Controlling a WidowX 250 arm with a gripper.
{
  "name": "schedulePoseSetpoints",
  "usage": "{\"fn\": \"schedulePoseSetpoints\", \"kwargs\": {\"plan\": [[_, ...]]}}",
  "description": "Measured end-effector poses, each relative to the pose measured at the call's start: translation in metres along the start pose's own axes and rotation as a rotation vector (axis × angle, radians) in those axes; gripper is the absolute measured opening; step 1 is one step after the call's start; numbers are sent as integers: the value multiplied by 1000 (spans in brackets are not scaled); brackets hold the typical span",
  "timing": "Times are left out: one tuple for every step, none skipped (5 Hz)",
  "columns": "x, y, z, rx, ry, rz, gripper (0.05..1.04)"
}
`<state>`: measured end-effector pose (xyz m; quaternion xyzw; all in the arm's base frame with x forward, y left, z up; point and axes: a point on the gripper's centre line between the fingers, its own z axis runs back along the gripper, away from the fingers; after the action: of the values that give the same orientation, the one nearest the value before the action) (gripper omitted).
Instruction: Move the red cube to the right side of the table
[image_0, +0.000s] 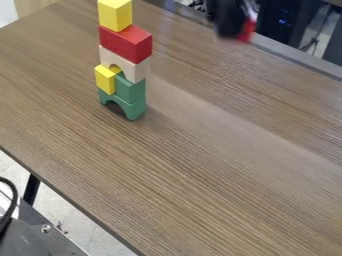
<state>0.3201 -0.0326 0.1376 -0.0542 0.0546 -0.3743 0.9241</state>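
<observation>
At the top edge of the camera view, right of centre, the black gripper (230, 25) hangs blurred above the far part of the table. A small red piece (247, 31), equally blurred, shows against its lower right side; its full shape is partly hidden, and whether it is held is unclear. To the left stands a tower of blocks with a red block (125, 42) in its upper part. That block lies between a yellow block (115, 14) above and a cream arch (125, 62) below.
Under the cream arch are a small yellow block (105, 79), a green block (130, 89) and a green arch (130, 107) at the base. The wooden table (220, 170) extends right and forward of the tower; its far edge runs behind the gripper.
</observation>
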Motion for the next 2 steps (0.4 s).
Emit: {"fn": "schedulePoseSetpoints", "kwargs": {"plan": [[13,2,-47,-74,13,11,576],[16,-3,-95,-125,-15,44,576]]}}
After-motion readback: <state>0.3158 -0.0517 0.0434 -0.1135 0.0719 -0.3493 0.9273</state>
